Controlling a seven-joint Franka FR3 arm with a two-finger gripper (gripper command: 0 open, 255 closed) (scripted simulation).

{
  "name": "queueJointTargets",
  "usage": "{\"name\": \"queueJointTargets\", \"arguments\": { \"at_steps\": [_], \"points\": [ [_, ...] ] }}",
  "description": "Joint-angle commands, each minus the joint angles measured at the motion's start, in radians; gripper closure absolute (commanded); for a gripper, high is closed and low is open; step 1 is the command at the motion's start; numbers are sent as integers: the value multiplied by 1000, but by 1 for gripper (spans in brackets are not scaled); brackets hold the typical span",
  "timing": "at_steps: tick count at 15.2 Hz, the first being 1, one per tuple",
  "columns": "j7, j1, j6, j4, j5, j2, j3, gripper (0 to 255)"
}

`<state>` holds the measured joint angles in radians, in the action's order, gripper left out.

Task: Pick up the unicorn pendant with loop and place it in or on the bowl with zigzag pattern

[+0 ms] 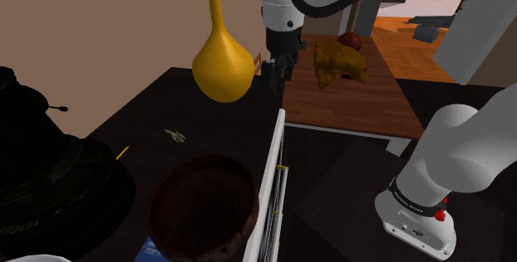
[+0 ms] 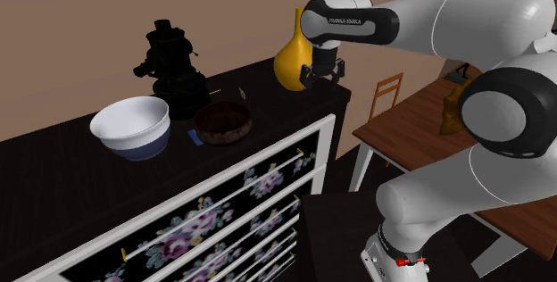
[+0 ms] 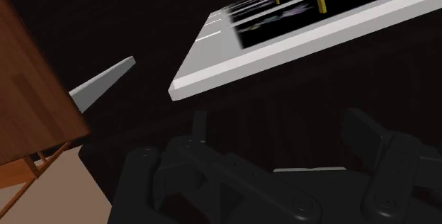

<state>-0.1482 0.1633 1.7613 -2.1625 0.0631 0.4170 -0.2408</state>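
Nearest, the round, dark-brown bowl sits on the dark tabletop. Just beyond it lies the tiny olive unicorn pendant, flat, its long axis roughly along the shoulder view's left-right; its loop end cannot be made out. Well beyond the pendant, beside the glossy yellow long-necked vase, the black fingers hang spread apart, empty.

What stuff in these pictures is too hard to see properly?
The pendant: too tiny in the shoulder view to show its shape or loop.
The brown bowl: too dark there to show any pattern.
The white bowl: cut off by the shoulder view's bottom edge.
The blue thing: mostly hidden under the brown bowl in both outside views.
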Motion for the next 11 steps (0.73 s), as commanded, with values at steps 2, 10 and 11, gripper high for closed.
{"name": "queueJointTargets", "arguments": {
  "at_steps": [2, 10, 11],
  "points": [
    [-39, 15, 33, 67, -8, -82, -47, 0],
    [-154, 60, 94, 273, -87, -315, -163, 0],
    [-170, 67, 97, 303, -102, -347, -176, 0]
  ]
}}
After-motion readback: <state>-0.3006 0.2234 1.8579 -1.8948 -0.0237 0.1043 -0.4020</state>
